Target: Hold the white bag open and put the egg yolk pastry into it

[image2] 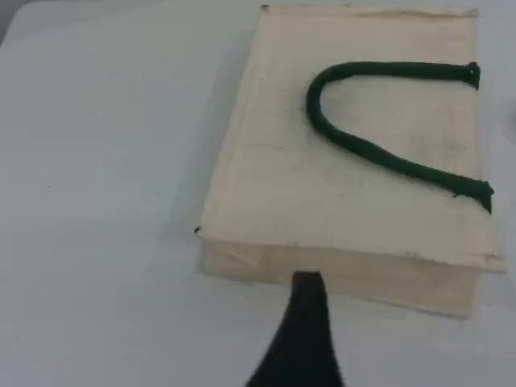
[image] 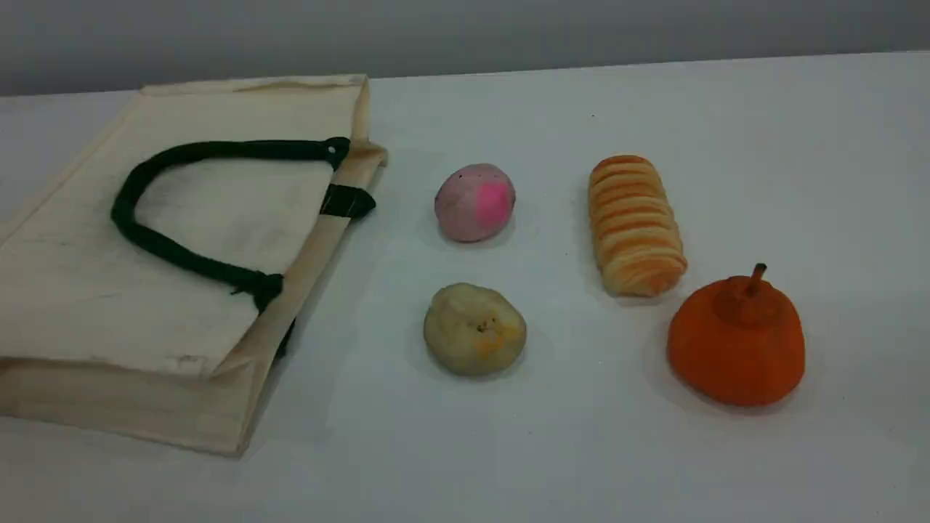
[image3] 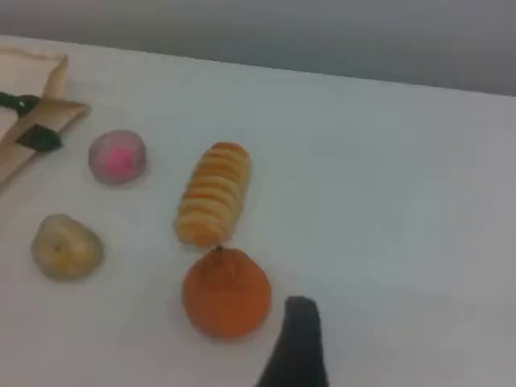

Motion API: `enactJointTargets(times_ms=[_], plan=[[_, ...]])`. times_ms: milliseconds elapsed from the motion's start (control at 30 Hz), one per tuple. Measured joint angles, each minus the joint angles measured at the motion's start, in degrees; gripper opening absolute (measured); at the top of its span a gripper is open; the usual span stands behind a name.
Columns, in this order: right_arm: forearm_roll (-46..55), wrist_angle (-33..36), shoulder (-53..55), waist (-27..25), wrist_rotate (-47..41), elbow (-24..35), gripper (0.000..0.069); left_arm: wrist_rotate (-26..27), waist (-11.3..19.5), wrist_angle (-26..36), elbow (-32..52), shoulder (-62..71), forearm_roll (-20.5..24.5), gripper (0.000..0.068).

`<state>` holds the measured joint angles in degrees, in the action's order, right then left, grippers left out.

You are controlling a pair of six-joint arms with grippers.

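Note:
The white bag lies flat on the table at the left, its mouth rim facing right and its dark green rope handle folded back over the cloth. The egg yolk pastry, a pale beige bun with a yellow patch, sits right of the bag's rim. Neither arm shows in the scene view. In the left wrist view one dark fingertip hangs above the bag's bottom edge, holding nothing. In the right wrist view another fingertip hovers to the right of the orange fruit, far from the pastry, also holding nothing.
A pink-spotted ball sits behind the pastry. A ridged orange-striped roll lies to its right. An orange fruit with a stem stands at the near right. The white table ends at a grey wall behind.

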<state>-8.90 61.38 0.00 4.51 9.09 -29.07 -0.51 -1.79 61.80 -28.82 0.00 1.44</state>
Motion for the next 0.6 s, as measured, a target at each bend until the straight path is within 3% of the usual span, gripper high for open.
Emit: enactJointTargets(times_ms=[300,600], plan=[[0.0,0.0,0.0,0.26,0.0,0.0,0.0575,0.0,-0.12,0.0,0.0,0.0,0.0,0.0581],[0.0,0.0,0.0,2.58,0.0,0.0,0.0575,-0.93,-2.9,-0.06,0.0,0.75,0.86,0.0581]])
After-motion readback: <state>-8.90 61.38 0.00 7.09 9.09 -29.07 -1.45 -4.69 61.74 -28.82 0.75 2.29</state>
